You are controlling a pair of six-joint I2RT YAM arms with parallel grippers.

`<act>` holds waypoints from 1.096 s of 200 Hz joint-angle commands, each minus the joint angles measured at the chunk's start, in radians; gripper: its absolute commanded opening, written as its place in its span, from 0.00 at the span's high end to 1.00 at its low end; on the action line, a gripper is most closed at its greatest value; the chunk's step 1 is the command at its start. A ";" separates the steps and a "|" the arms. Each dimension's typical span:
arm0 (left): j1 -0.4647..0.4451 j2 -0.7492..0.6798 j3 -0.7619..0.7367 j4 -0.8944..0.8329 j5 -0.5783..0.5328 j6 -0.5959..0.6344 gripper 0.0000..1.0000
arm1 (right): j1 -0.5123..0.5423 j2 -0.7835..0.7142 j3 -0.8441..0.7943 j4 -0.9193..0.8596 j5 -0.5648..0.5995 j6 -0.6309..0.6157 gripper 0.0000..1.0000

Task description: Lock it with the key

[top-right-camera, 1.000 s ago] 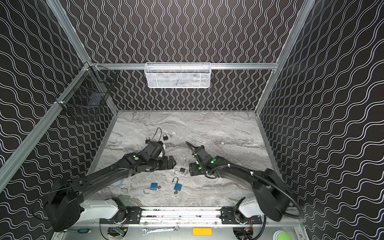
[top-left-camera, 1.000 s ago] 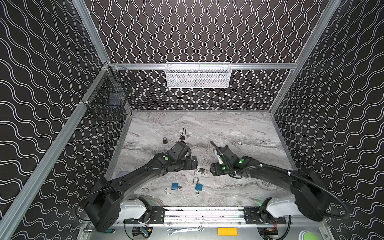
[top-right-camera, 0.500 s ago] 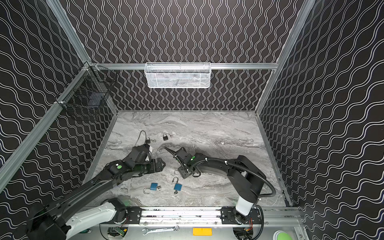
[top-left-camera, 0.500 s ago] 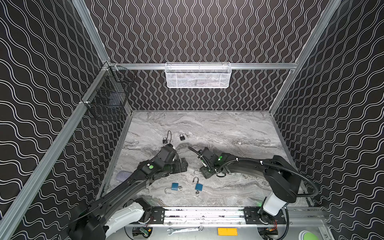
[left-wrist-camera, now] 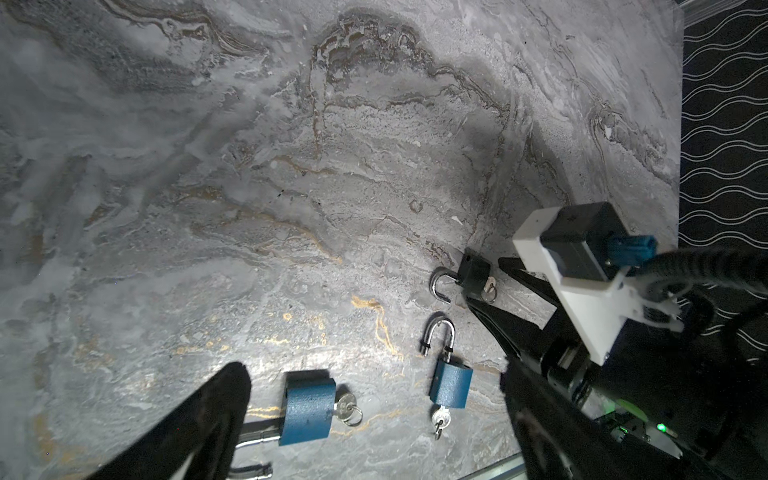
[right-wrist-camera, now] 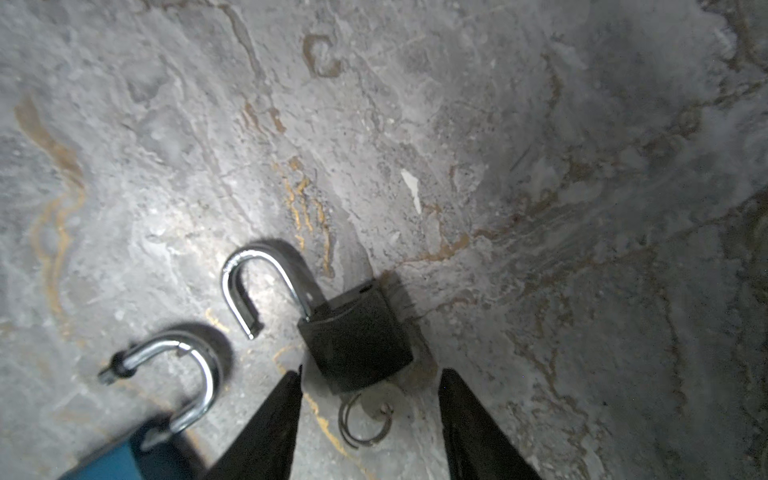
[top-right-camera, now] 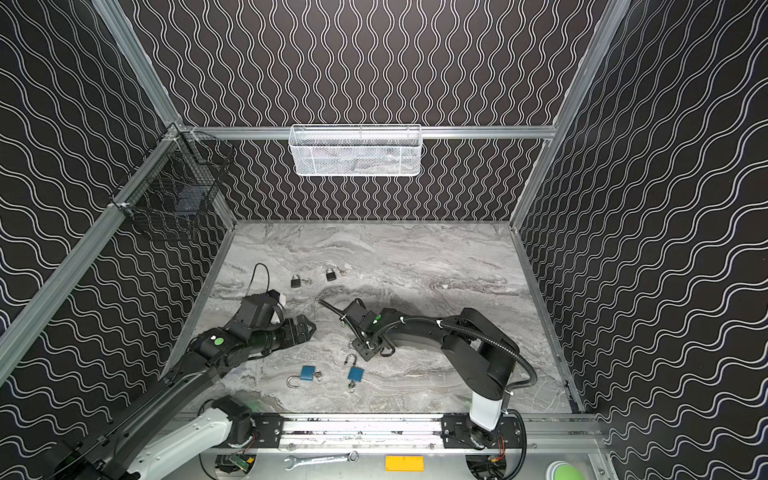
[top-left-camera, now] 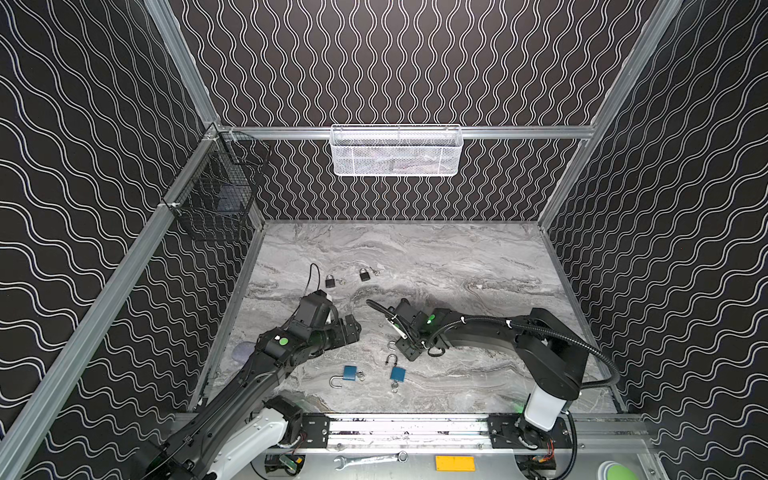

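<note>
Black padlock point(right-wrist-camera: 355, 340) lies flat on the marble worktop point(top-left-camera: 457, 270), about mid-width and nearer the front edge than the back. Its shackle point(right-wrist-camera: 257, 286) is swung out of the body, free end clear of its hole. The key point(left-wrist-camera: 490, 287) protrudes from the bottom of the body and carries a thin wire ring point(right-wrist-camera: 365, 419), which lies on the worktop. Right claw point(right-wrist-camera: 372, 372) is down at worktop level at the key end of the lock. Its jaws stand partly apart, with the lower end of the body, the key and the ring between them. One fingertip point(right-wrist-camera: 291, 386) is just beside the body's corner and the other is clear of it; nothing is clamped. Left claw point(top-left-camera: 355, 328) is to the left of the black padlock and well apart from it, jaws spread wide and holding nothing. Two blue padlocks lie closer to the front edge, both with the shackle open and a key in the base. The left blue padlock point(top-left-camera: 350, 372) lies on its side with the shackle pointing toward the left edge. The right blue padlock point(top-left-camera: 397, 373) lies just in front of the right claw with the shackle pointing toward the back edge. Two small black padlocks point(top-left-camera: 329, 281) point(top-left-camera: 364, 274) lie side by side further back, left of centre; their shackle state is too small to read in both top views. A white mesh basket point(top-left-camera: 395, 151) hangs on the back rail and a black wire basket point(top-left-camera: 216, 203) on the left rail.
</note>
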 commanded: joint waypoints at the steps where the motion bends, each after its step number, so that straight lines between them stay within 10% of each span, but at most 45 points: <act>1: 0.012 0.000 -0.006 0.013 0.024 0.026 0.01 | 0.002 0.010 0.014 0.012 -0.015 -0.036 0.43; 219: 0.069 -0.011 -0.013 0.026 0.079 0.043 0.02 | 0.002 0.072 0.027 0.014 -0.048 -0.103 0.52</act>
